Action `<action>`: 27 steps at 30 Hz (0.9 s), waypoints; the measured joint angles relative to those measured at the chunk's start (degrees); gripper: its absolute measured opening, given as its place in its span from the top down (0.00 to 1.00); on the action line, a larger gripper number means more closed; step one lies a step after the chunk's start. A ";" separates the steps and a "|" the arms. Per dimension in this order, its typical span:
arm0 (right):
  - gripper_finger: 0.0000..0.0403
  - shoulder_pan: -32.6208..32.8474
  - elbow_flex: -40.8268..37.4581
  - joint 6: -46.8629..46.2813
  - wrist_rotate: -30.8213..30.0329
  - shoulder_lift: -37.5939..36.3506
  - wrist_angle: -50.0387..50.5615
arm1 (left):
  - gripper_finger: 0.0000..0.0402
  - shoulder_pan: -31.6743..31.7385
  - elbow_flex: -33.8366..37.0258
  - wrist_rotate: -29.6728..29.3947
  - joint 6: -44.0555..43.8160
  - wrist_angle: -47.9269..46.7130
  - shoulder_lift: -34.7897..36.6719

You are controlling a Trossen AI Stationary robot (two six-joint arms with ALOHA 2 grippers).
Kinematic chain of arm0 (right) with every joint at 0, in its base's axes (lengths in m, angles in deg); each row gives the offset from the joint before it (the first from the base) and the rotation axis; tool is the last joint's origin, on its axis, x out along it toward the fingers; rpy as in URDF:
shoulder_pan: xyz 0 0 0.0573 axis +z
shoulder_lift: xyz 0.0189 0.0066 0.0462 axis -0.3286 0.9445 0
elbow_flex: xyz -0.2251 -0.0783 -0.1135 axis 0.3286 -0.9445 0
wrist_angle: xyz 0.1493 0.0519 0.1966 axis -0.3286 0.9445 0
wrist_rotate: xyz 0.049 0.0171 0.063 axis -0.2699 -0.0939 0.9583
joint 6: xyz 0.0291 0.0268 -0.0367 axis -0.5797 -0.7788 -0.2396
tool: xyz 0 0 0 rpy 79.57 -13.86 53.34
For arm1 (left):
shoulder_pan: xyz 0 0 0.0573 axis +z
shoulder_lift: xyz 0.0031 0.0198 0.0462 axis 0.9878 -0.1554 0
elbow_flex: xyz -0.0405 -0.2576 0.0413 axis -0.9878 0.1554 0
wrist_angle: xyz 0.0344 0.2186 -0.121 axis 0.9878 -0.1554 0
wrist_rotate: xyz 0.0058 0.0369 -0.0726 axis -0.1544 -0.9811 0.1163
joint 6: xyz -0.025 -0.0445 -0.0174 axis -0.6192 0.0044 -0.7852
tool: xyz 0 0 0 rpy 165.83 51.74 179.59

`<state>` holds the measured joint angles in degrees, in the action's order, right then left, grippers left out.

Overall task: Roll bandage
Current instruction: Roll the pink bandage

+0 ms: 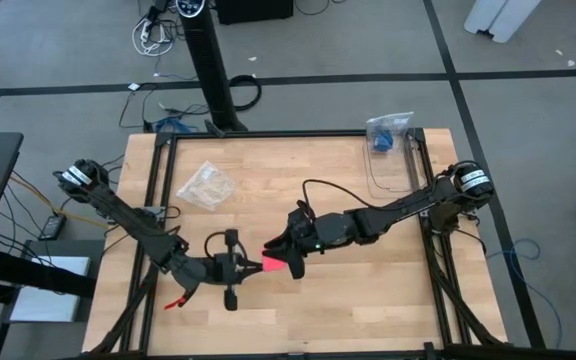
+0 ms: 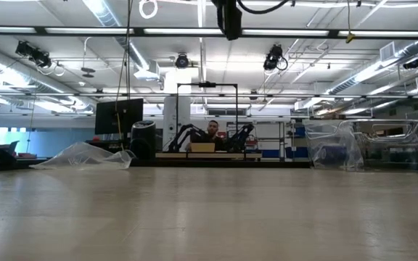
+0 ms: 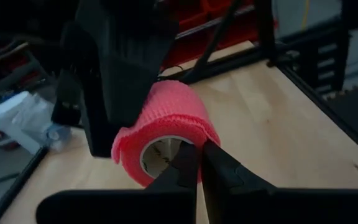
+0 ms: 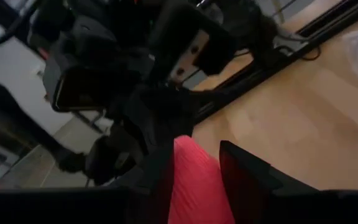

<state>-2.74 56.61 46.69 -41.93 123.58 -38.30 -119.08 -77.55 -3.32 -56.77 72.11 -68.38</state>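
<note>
Bandage mid-table between left tool and right tool; plastic bag behind
</note>
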 joint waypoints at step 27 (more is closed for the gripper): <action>0.80 4.74 -0.07 9.53 5.38 -0.26 -3.35 | 0.98 -5.42 -4.64 7.33 6.44 -1.62 0.09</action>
<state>2.00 56.54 56.23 -36.54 123.32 -41.65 -124.50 -82.19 4.01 -50.33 70.49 -68.30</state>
